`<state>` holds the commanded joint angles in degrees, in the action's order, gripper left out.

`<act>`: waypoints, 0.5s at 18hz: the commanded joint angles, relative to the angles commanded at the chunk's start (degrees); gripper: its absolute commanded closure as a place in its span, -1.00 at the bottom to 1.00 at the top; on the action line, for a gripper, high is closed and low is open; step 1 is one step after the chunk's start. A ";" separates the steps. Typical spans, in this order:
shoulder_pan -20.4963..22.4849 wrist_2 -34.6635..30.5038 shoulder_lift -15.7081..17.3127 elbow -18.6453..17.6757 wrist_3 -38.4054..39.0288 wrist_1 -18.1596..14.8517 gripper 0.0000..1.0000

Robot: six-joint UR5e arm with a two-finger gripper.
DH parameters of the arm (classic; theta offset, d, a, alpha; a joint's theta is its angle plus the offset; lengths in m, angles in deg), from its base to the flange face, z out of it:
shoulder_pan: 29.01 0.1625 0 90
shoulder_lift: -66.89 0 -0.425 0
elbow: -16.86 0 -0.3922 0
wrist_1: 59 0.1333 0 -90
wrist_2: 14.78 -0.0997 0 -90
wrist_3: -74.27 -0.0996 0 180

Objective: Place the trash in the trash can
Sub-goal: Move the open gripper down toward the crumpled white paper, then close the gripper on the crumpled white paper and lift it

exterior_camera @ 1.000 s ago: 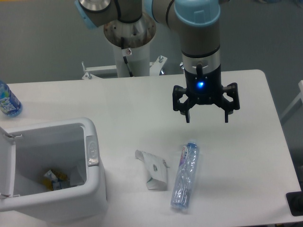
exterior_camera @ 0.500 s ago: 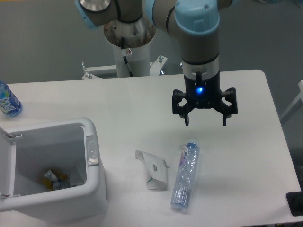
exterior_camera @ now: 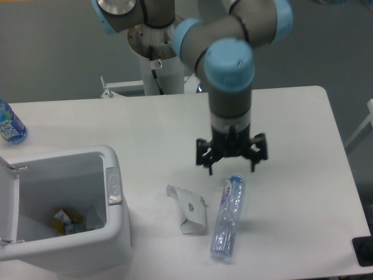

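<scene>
A small crumpled white wrapper with grey print lies on the table, right of the trash can. Beside it on the right lies a clear thin plastic bottle (exterior_camera: 227, 217), its cap end pointing away from me. The trash can (exterior_camera: 114, 226) is a white boxy bin at the front left, lid open, with a grey push-button (exterior_camera: 113, 186) on its rim and some scraps inside. My gripper (exterior_camera: 232, 168) hangs open well above the bottle's far end, fingers spread wide, holding nothing.
A bottle with a blue-and-white label (exterior_camera: 9, 123) stands at the far left edge of the table. The arm's pedestal (exterior_camera: 159, 52) rises behind the table's back edge. A dark object (exterior_camera: 364, 251) sits off the table's front right corner.
The gripper has dropped lower and shifted left toward me, still well above the table, over the bottle's cap end. It stays open. Wrapper and bottle have not moved.
</scene>
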<state>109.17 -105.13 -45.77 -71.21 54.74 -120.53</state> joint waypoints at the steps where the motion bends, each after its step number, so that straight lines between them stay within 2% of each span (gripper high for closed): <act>1: -0.62 0.17 -1.14 0.00 1.32 1.66 -1.00; 3: -0.80 1.75 -3.08 0.00 4.04 3.95 -1.00; 7: -1.41 2.55 -5.37 0.52 7.84 4.75 -1.00; 9: -2.81 2.46 -7.65 0.62 9.23 7.72 -1.00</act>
<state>106.35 -102.67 -53.42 -70.59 63.97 -112.81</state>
